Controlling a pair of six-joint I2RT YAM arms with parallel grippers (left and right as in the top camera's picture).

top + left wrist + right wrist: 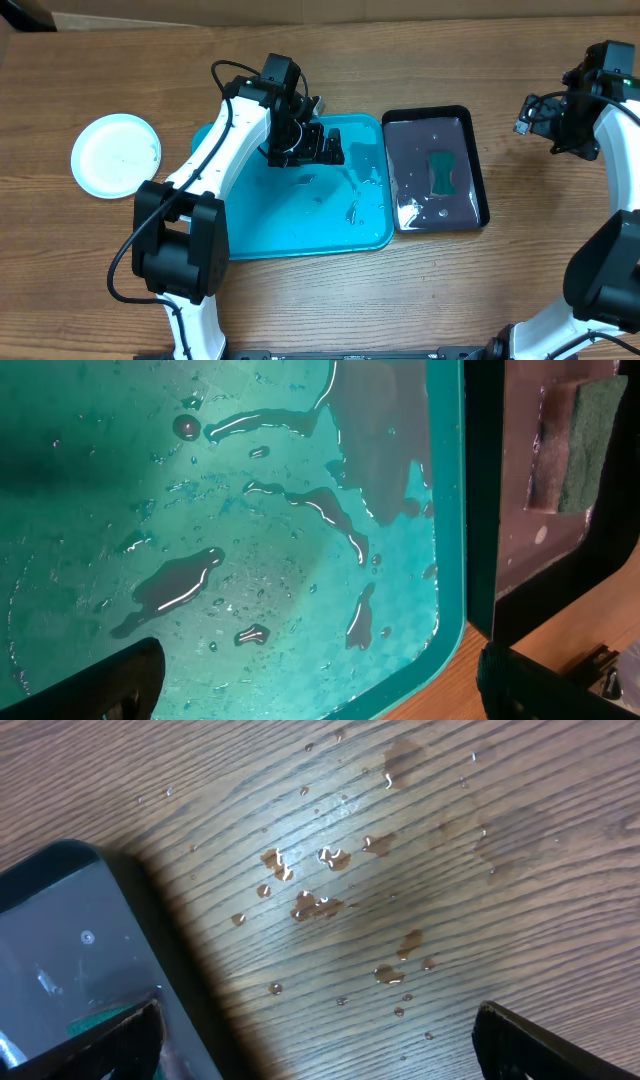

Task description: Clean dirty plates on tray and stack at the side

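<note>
The teal tray (300,225) lies mid-table, wet with puddles (330,510), and no plate sits in it. One pale round plate (115,155) rests on the wood to the left of the tray; I cannot tell whether others lie under it. My left gripper (334,146) hovers over the tray's far part, open and holding nothing, its fingertips (120,680) at the bottom of the left wrist view around the tray's corner (400,680). My right gripper (528,115) hangs open over bare wet wood (320,890), right of the black tray.
A smaller black tray (478,170) stands against the teal tray's right side, wet, with a green sponge (443,172) in it. Its corner (60,920) shows in the right wrist view. Water drops (400,970) dot the table there.
</note>
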